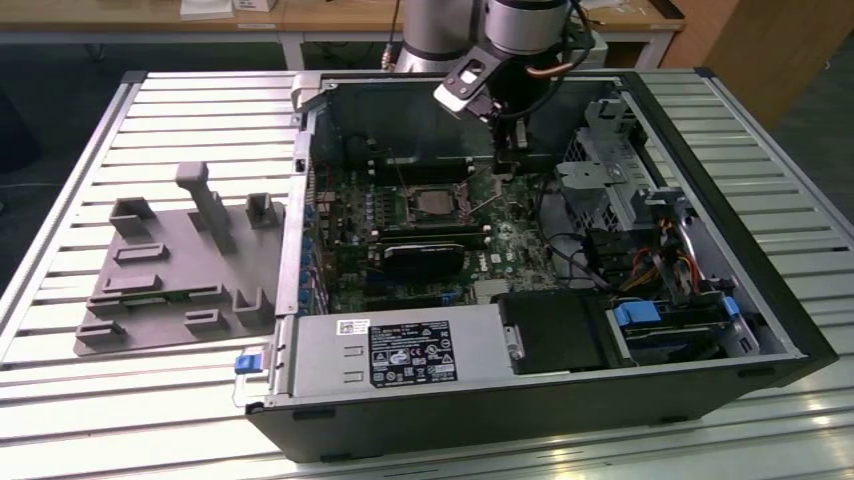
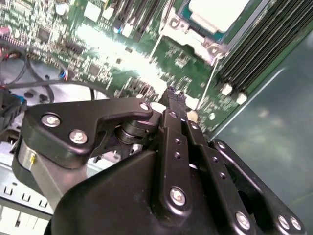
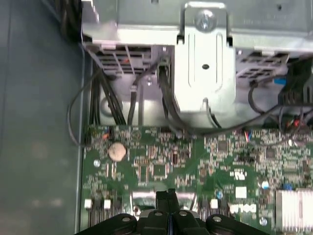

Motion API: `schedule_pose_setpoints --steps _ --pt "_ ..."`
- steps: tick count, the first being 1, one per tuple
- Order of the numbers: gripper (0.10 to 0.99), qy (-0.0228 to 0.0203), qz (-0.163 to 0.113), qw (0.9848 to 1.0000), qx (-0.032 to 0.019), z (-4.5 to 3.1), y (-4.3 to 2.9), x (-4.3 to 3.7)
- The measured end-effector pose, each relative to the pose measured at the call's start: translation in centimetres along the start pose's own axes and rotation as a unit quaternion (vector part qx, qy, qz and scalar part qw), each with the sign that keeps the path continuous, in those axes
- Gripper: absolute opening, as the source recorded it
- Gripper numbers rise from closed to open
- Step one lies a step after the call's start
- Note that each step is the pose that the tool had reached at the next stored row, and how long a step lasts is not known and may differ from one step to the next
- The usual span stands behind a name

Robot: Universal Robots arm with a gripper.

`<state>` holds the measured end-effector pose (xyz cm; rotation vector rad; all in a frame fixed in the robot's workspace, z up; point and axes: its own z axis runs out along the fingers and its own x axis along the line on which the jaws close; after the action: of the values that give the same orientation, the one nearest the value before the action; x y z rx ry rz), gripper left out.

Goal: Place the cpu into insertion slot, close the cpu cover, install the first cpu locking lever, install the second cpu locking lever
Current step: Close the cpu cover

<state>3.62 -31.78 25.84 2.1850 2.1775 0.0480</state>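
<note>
Open computer case [image 1: 747, 300] lies on its side on a slatted metal table [image 1: 80, 160], with the green circuit board [image 1: 514, 250] facing up inside. The cpu [image 1: 434, 201], with its dull silver top, sits in the insertion slot [image 1: 454, 216] near the middle of the board. In the second wrist view the cpu [image 2: 220, 12] shows with the silvery cpu cover [image 2: 188, 35] framing it, and the cover looks to be lying down over the chip. Can't tell whether any lever is latched. The arm comes down from the far side of the case. The hand [image 1: 503, 178] hangs just beside the slot on the exterior view's right, low over the board, and contact with the board can't be told. The 2 fingers are pressed together with nothing visible between them, seen in both wrist views: hand [image 2: 173, 95] with its tip over green board near the slot's corner, and hand [image 3: 168, 192] pointing at the board's edge region. A round coin cell [image 3: 116, 152] is on the board, well apart from the tip. A black rectangular block [image 1: 424, 258] sits on the board just on the near side of the slot. A power supply [image 1: 387, 355] is at the case's near edge. 1 grey moulded fixture [image 1: 174, 270] lies on the table outside the case, on the exterior view's left.
</note>
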Motion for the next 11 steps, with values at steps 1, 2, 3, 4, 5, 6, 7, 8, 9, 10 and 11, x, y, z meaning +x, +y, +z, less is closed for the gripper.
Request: schedule_pose_setpoints --steps 1,2,3,4,5,6,7,8,9,10,11 --pt "0.102 0.0000 0.000 1.0000 0.0000 0.02 0.32 0.01" --pt "0.102 0.0000 0.000 1.0000 0.0000 0.04 0.61 0.01" --pt "0.102 0.0000 0.000 1.0000 0.0000 0.06 0.90 0.02" --pt "0.102 0.0000 0.000 1.0000 0.0000 0.07 1.20 0.02" --pt "0.102 0.0000 0.000 1.0000 0.0000 0.09 1.51 0.02" --pt "0.102 0.0000 0.000 1.0000 0.0000 0.11 1.81 0.02" --pt "0.102 0.0000 0.000 1.0000 0.0000 0.13 2.03 0.03" --pt "0.102 0.0001 0.000 1.0000 0.0000 0.14 2.15 0.04" --pt "0.102 0.0000 0.000 1.0000 0.0001 0.17 2.24 0.04" --pt "0.102 0.0000 0.000 1.0000 0.0005 0.22 2.29 0.03" --pt "0.102 0.0000 0.000 1.0000 0.0007 0.30 2.33 0.03"
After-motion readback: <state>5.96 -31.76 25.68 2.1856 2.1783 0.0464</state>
